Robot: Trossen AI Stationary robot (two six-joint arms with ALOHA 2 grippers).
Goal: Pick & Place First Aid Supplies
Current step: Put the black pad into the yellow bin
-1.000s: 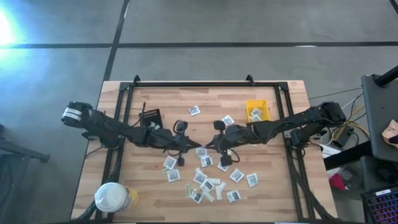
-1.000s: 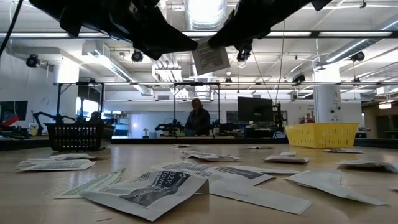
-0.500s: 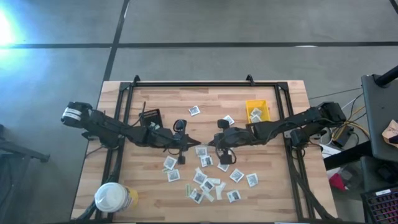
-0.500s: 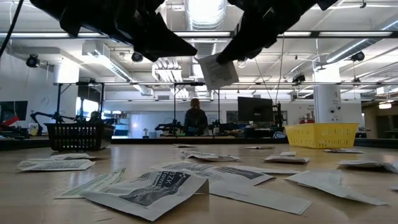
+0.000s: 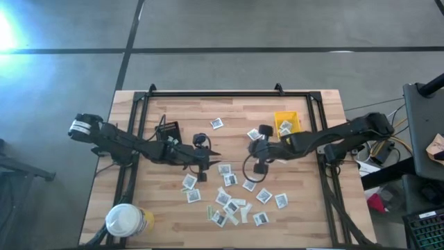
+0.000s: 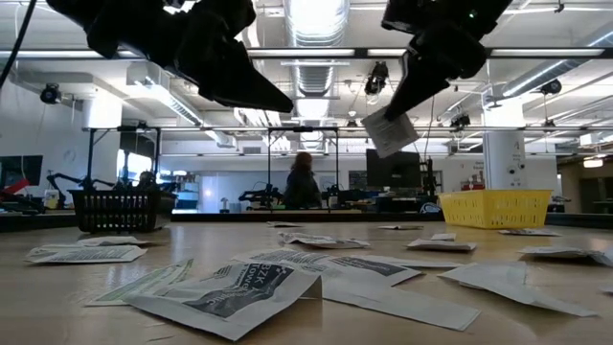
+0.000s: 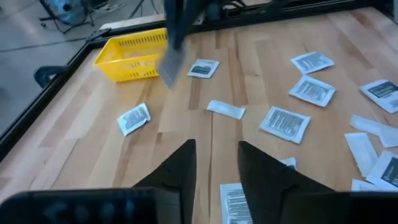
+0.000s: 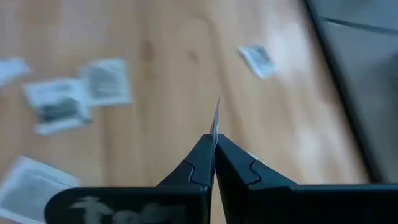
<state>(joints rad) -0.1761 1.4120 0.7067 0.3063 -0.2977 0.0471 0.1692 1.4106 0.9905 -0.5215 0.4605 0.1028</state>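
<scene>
My right hand (image 8: 214, 144) is pinched shut on one white first aid packet (image 6: 389, 131), holding it edge-up in the air above the wooden worktop (image 5: 236, 114), a little left of the yellow bin (image 5: 286, 124). My left hand (image 7: 214, 163) hovers over the worktop's middle, its fingers parted with nothing between them. The other packets (image 5: 229, 201) lie scattered flat on the near half of the worktop; two rest apart farther back, and some lie in the bin. A black basket (image 5: 168, 130) sits at the left.
</scene>
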